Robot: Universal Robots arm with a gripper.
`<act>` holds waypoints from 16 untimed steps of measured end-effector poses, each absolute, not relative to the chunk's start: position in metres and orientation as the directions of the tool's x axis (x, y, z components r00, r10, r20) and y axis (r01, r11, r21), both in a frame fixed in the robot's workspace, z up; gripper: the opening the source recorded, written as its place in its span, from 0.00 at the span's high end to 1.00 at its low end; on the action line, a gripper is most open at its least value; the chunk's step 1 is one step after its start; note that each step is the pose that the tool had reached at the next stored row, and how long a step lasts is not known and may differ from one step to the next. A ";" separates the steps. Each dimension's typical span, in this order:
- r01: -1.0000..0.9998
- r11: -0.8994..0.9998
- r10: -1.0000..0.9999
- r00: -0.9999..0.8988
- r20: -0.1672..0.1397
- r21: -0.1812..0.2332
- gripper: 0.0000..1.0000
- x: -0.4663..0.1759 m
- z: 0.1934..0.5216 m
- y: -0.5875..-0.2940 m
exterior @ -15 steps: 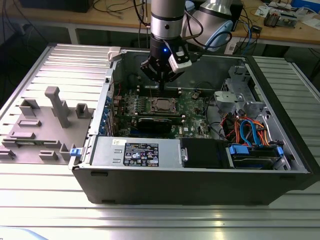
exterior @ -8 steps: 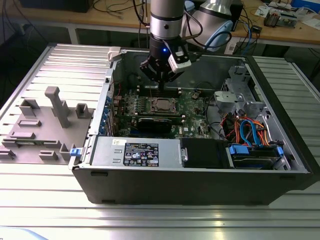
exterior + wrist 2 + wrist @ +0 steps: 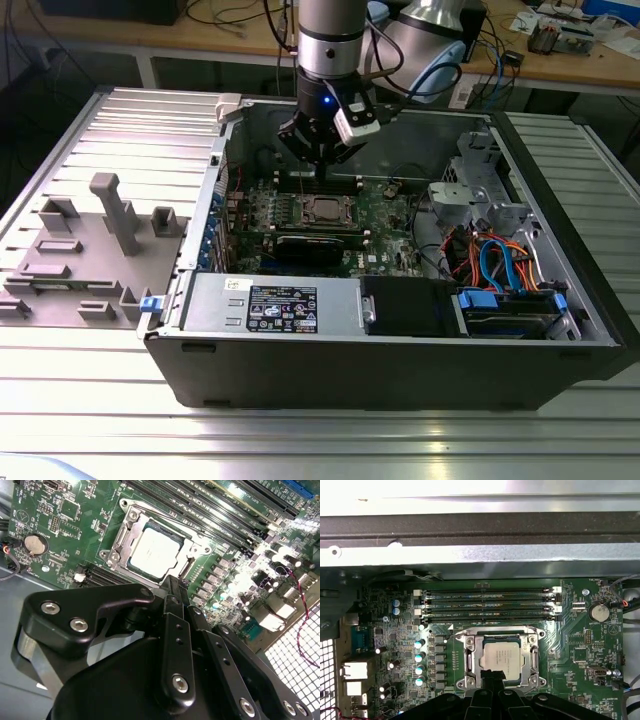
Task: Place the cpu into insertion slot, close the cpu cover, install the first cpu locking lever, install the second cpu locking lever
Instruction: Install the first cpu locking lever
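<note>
An open computer case (image 3: 400, 350) sat on a ribbed metal table (image 3: 320, 440). Inside it, the robot's claw (image 3: 318, 165) hung low over the green motherboard (image 3: 570, 630). In both wrist views the claw (image 3: 172, 582) (image 3: 492, 676) was clenched on nothing, its tip at the socket's (image 3: 468, 639) edge. The silver chip (image 3: 501, 657) lay flat in the socket. The thin metal cover (image 3: 532, 655) was down around it, framing its top. Long black memory slots (image 3: 487, 602) ran just beside.

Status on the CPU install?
Gripper shut, empty, hovering over the socket. Cpu seated in insertion slot, cpu cover down around it. Memory slots alongside, untouched.
</note>
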State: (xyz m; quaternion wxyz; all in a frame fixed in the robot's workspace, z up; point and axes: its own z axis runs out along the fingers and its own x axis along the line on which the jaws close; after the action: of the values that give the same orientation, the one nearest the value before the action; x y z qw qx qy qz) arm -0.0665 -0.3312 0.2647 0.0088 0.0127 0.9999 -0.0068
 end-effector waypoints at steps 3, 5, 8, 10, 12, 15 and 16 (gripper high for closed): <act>0.026 1.000 0.026 -1.000 -0.018 -0.013 0.89 -0.067 0.265 -0.331; 0.026 1.000 0.026 -1.000 -0.018 -0.013 0.89 -0.067 0.265 -0.331; 0.026 1.000 0.026 -1.000 -0.018 -0.013 0.89 -0.067 0.265 -0.331; 0.026 1.000 0.026 -1.000 -0.018 -0.013 0.89 -0.067 0.265 -0.331; 0.026 1.000 0.026 -1.000 -0.018 -0.013 0.89 -0.067 0.265 -0.331; 0.026 1.000 0.026 -1.000 -0.018 -0.013 0.89 -0.072 0.265 -0.331; 0.026 1.000 0.026 -1.000 -0.018 -0.013 0.89 -0.072 0.265 -0.331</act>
State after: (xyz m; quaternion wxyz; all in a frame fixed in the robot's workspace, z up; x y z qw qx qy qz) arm -0.0723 -0.3312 0.2647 0.0087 0.0128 0.9999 -0.0068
